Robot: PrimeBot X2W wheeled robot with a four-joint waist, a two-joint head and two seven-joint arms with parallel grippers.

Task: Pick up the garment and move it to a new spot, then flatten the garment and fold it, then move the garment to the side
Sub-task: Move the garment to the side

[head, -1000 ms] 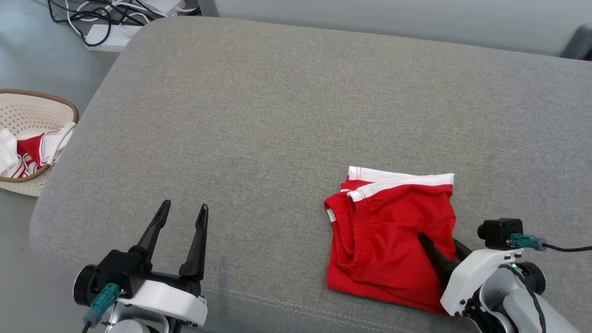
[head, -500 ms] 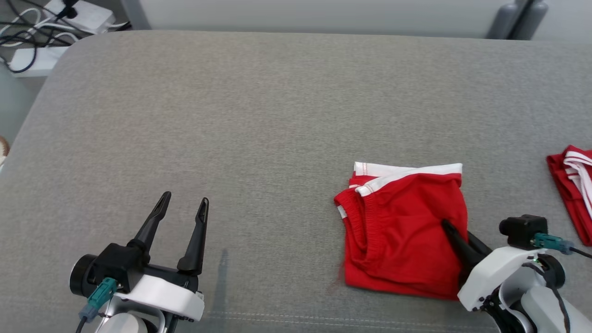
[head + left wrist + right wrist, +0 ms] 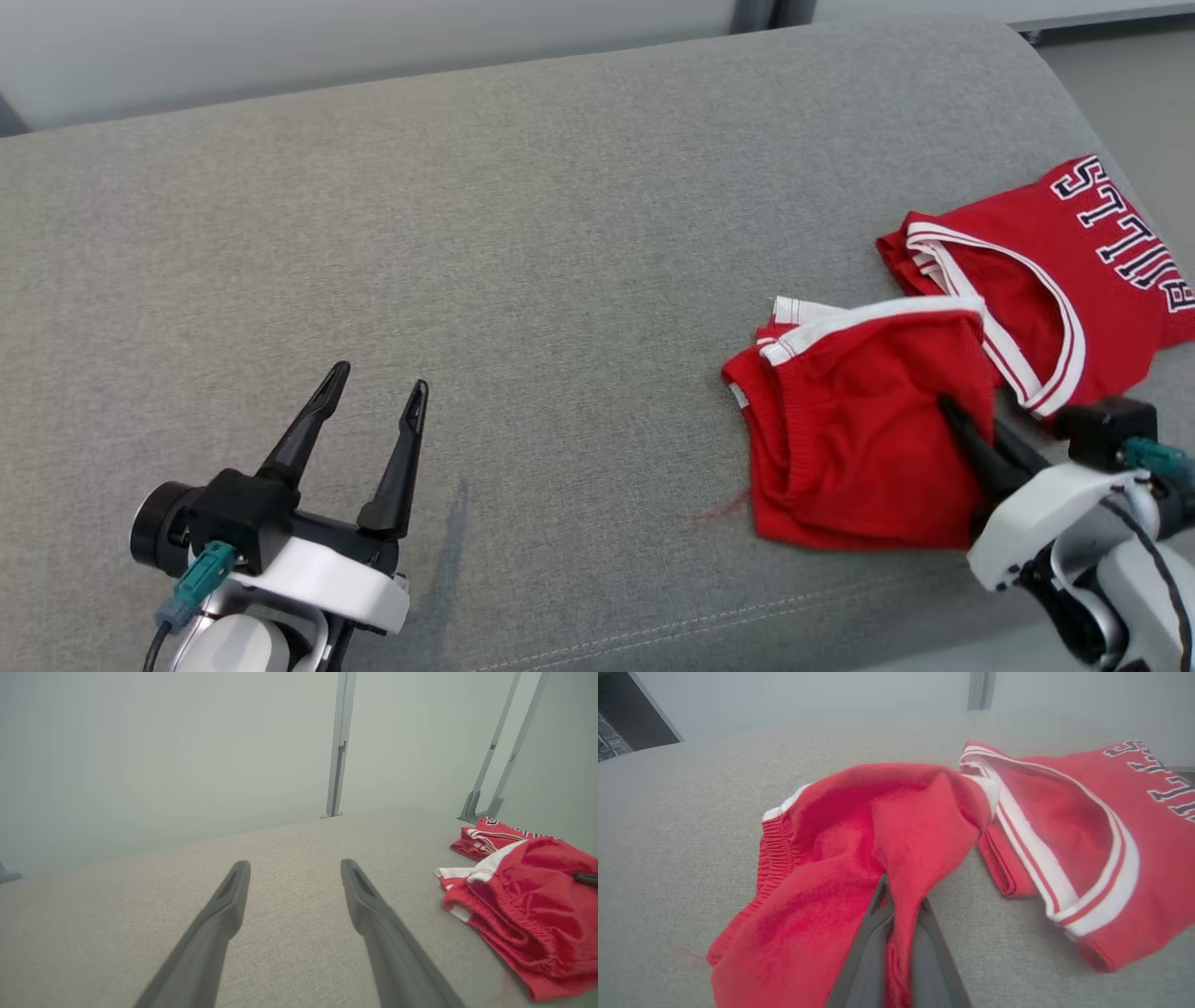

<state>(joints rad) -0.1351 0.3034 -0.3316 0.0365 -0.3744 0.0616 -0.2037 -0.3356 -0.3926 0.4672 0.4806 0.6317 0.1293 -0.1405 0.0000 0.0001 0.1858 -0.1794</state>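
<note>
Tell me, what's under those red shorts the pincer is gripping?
Grey cushion shows beside the red shorts, so they seem to rest on it. The right pincer is shut on a raised fold. Anything beneath the flat cloth is covered.

A wide upholstered surface [image 3: 523, 243] of grey woven fabric, rounded at its corners, spreads across the foreground; a pale stitched seam [image 3: 709, 621] runs near its front edge; a faint dark smudge [image 3: 453, 541] marks the cloth; behind stands a plain pale grey wall [image 3: 373, 47]; slim metal posts [image 3: 337, 756] rise against it; grey floor [image 3: 1139, 84] lies past the far right corner; light soft, even.
</note>
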